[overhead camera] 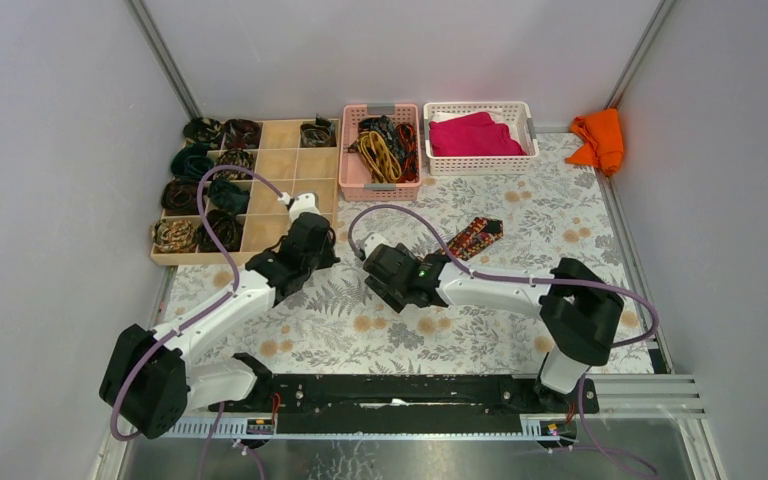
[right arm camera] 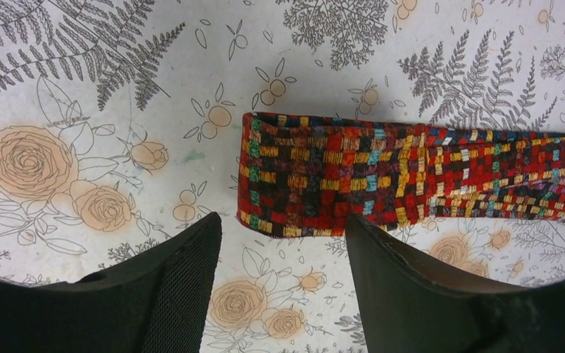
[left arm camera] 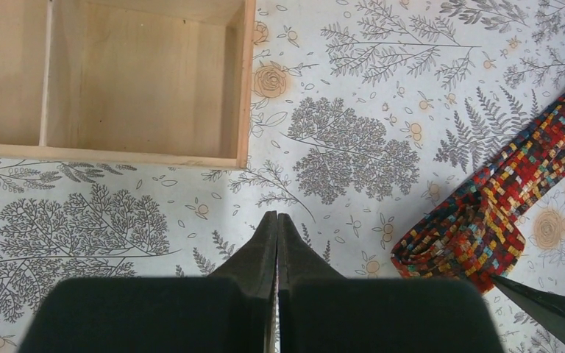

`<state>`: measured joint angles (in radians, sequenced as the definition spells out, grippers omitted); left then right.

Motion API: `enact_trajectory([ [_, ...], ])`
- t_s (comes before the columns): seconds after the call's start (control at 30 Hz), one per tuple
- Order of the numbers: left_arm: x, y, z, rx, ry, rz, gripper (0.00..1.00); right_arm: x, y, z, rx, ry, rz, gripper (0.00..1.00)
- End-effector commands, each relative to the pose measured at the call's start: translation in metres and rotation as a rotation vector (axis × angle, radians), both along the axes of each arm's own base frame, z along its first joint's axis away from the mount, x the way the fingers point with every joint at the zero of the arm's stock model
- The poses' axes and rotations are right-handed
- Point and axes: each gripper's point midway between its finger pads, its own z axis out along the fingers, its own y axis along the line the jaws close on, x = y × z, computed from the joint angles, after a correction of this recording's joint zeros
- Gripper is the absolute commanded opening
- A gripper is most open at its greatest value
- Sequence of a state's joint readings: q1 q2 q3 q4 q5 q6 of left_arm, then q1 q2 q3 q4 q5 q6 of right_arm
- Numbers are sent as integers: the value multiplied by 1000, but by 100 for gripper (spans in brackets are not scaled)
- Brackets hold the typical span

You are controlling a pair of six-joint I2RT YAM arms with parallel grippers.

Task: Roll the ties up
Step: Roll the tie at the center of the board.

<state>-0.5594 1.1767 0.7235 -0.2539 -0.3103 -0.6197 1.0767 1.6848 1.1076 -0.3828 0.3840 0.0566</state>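
Observation:
A red-orange-and-dark patterned tie point(overhead camera: 474, 238) lies folded flat on the floral tablecloth in the middle of the table. It shows in the right wrist view point(right arm camera: 382, 176), just beyond my open right gripper point(right arm camera: 283, 224), whose fingers hang above the cloth short of the tie's near end. It also shows at the right of the left wrist view point(left arm camera: 500, 213). My left gripper point(left arm camera: 277, 217) is shut and empty, over the cloth near the wooden box corner. Rolled ties point(overhead camera: 200, 195) fill the left compartments of the wooden divider box point(overhead camera: 290, 165). Loose ties point(overhead camera: 382, 145) lie in a pink basket.
A pink basket point(overhead camera: 352, 180) and a white basket point(overhead camera: 525, 110) holding magenta cloth point(overhead camera: 472, 135) stand at the back. An orange cloth point(overhead camera: 600, 138) lies at the back right corner. The wooden box's empty compartments point(left arm camera: 140, 73) are just ahead of my left gripper.

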Motion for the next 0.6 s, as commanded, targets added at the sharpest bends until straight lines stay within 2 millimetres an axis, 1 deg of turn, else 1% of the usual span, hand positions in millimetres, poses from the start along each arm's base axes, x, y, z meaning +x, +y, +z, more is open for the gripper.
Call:
enact_trajectory([
  [0.0,3,4,1,-9,-21,4,0,14,21,14,40,-61,23,70],
  [0.13,3,4,1,-17,-22,-1,0,18,23,9,13,-71,30,70],
  [0.23,3,3,-3,-21,-13,-6,0,19,22,0,-24,-59,27,70],
  [0.43,3,5,-4,-19,-10,-4,0,13,20,-18,-54,-14,36,71],
  [0.57,5,5,-4,-21,-11,-2,0,6,12,-28,-75,19,12,71],
])
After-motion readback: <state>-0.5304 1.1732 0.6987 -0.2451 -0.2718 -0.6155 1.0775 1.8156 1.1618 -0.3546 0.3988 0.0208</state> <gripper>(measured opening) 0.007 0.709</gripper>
